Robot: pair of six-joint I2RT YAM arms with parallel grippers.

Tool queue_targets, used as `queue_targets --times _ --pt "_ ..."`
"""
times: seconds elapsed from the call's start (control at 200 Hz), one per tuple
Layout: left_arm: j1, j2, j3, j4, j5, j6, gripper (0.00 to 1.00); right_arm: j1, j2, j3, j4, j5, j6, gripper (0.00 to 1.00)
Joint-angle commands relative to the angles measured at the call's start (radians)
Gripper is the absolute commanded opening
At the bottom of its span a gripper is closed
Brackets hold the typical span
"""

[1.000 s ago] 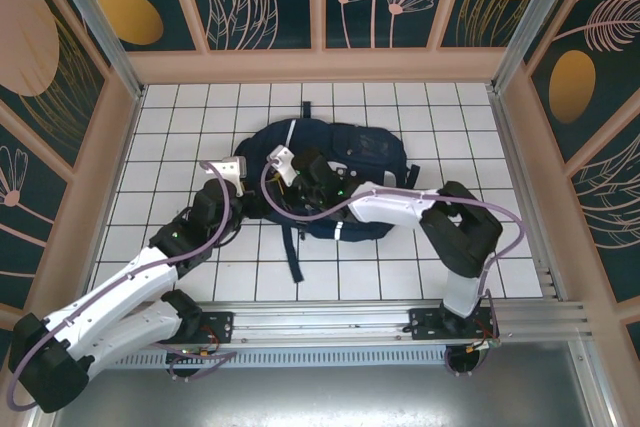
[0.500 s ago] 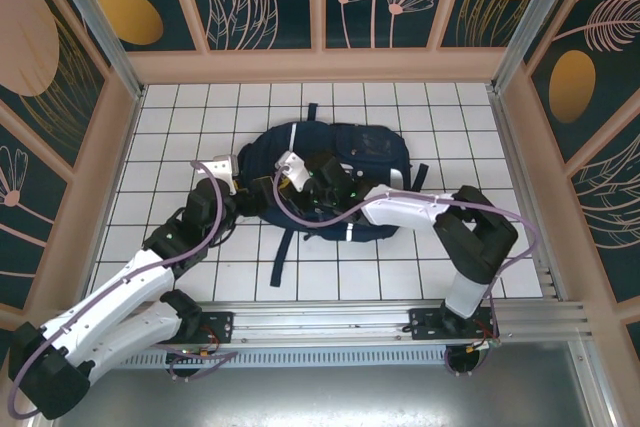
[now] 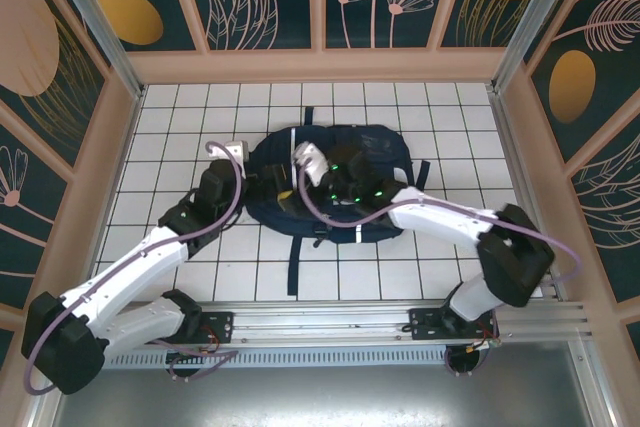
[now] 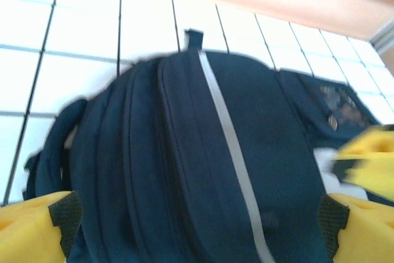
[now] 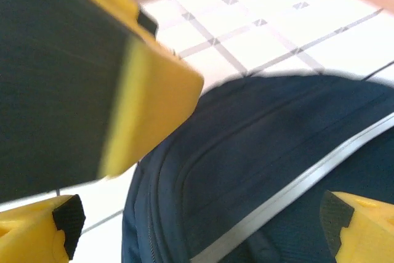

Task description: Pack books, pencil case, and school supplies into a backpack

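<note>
From above, the backpack (image 3: 385, 152) lies in the middle of the tiled table (image 3: 170, 117). The left gripper (image 3: 255, 179) is at its nine o'clock edge and the right gripper (image 3: 305, 179) is over its left part. Left wrist: jaws wide apart, empty, above the backpack. Right wrist: likewise wide, seemingly holding nothing.

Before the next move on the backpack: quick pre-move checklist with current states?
1. Left gripper open, nothing held: ok.
2. Right gripper open, nothing held: ok.
3. Backpack lying flat on the tiled table: ok.
4. Clearance between the two grippers: not ok; both crowd the same end of the backpack, so contact looks possible.
5. Main zip fully shut: cannot tell, the wrist views are blurred.
6. Loose strap clear of both arms: ok, it lies between them.
</note>
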State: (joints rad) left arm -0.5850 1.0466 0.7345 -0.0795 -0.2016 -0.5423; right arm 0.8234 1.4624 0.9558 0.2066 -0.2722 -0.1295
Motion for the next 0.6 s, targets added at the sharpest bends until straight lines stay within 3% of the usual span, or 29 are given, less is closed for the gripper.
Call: queue_targets --times 0.0,0.15,0.215,0.31,0.375,0.455,0.5,0.545,0.596 --pt "0.07 0.052 0.06 0.113 -0.036 -0.003 0.99 -0.133 -0.18 -0.068 0.183 -0.023 0.158 0.99" --pt "0.097 0.129 0.062 0.186 -0.415 -0.06 0.99 -0.301 -0.373 -0.208 0.255 0.53 0.32 0.99" --pt "0.121 0.158 0.027 0.312 -0.458 0.044 0.99 -0.416 -0.429 -0.26 0.246 0.661 0.394 0.99" --pt "0.185 0.199 -0.023 0.456 -0.405 0.219 0.99 -0.598 -0.49 -0.346 0.273 0.602 0.413 0.99" --pt "0.261 0.212 -0.039 0.465 -0.387 0.184 0.99 -0.694 -0.526 -0.403 0.298 0.57 0.41 0.99" --pt "0.389 0.185 -0.112 0.52 -0.26 0.143 0.99 -0.731 -0.585 -0.544 0.492 0.531 0.291 0.99" --pt "0.443 0.157 -0.176 0.585 -0.262 0.166 0.99 -0.731 -0.594 -0.606 0.587 0.527 0.215 0.99" --pt "0.497 0.135 -0.239 0.628 -0.284 0.154 0.99 -0.732 -0.578 -0.627 0.605 0.54 0.187 0.99" --pt "0.545 0.123 -0.313 0.711 -0.226 0.209 0.99 -0.743 -0.538 -0.621 0.588 0.551 0.194 0.99"
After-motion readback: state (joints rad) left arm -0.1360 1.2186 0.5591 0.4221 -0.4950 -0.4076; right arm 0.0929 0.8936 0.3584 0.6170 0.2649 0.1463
